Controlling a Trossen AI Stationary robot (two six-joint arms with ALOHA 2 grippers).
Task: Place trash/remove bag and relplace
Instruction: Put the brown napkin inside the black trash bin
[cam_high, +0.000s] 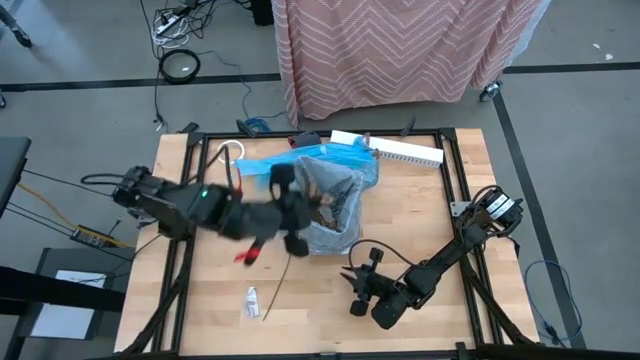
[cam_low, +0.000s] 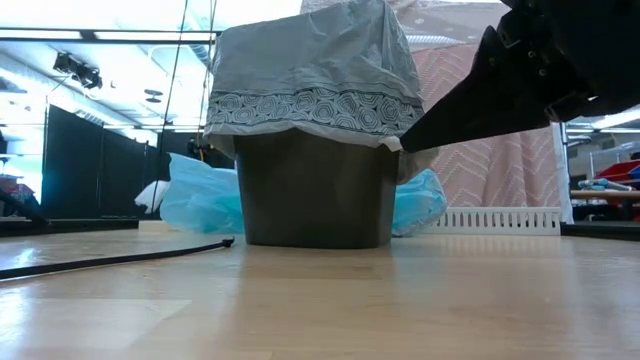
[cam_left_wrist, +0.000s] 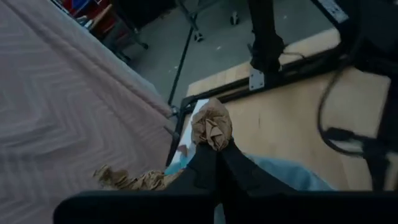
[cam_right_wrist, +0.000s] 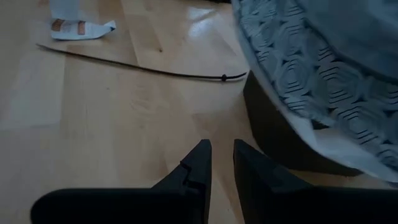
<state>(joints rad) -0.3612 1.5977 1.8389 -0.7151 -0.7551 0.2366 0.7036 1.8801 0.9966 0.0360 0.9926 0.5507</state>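
Note:
A dark bin (cam_low: 310, 195) lined with the grey bag (cam_low: 310, 70) stands mid-table; the bag's top is folded down over the rim. My left gripper (cam_high: 300, 212) is up beside the bin's left edge, shut on a brown paper wad (cam_left_wrist: 211, 126). More brown scraps (cam_left_wrist: 127, 180) show below it. My right gripper (cam_right_wrist: 222, 155) hovers low near the bin's near side (cam_right_wrist: 280, 140); its fingers are narrowly open, with nothing between them and short of the bin. A thin stick (cam_right_wrist: 143, 65) and a white tube (cam_right_wrist: 78, 28) lie on the table. My left gripper pinches the brown paper wad between its two fingertips (cam_left_wrist: 208, 155), holding its lower part (cam_left_wrist: 213, 142). The fingers come from the table's left, slanting a little downward. The wad stands out beyond the fingertips, lifted clear of the table.
A bright blue plastic bag (cam_high: 285, 165) lies behind and left of the bin. A white slotted rack (cam_high: 400, 150) sits at the far edge. A small red marking shows on my left gripper. Bare wood (cam_high: 440, 220) stretches right of the bin.

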